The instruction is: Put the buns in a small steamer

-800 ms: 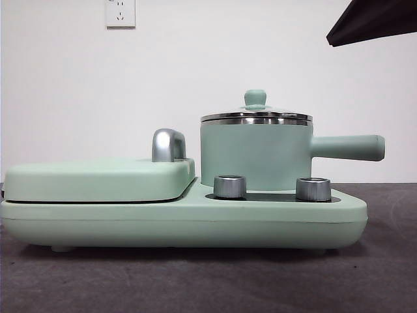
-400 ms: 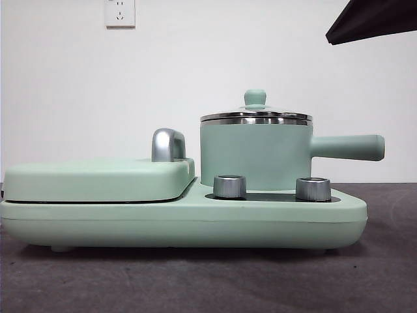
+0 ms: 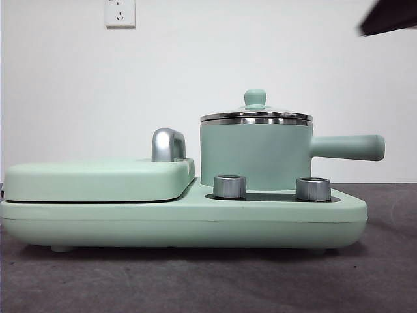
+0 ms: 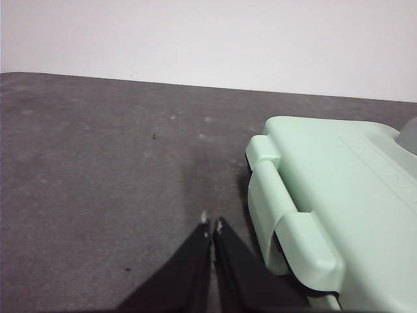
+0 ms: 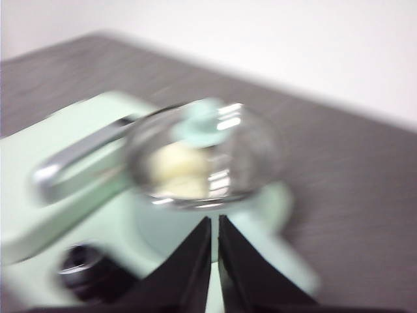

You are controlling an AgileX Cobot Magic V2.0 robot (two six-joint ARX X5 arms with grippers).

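Observation:
The small steamer (image 3: 255,156), a mint-green pot with a steel rim and long side handle, stands on the right of the green base with its glass lid on. In the blurred right wrist view, cream-white buns (image 5: 177,169) show through the lid (image 5: 225,140) inside the pot; I cannot separate them. My right gripper (image 5: 215,222) hangs shut and holds nothing, above and in front of the pot. It shows only as a black tip (image 3: 389,16) at the front view's top right corner. My left gripper (image 4: 211,225) is shut over bare table beside the griddle.
A flat mint-green griddle (image 3: 98,179) with a chrome handle (image 3: 168,145) lies closed on the left of the base. Two steel knobs (image 3: 230,186) sit in front of the pot. A grey mat covers the table around the appliance (image 4: 98,169).
The dark arm tip at the top right corner has drawn back up and to the right and now looks much smaller. The pot, lid and griddle have not moved.

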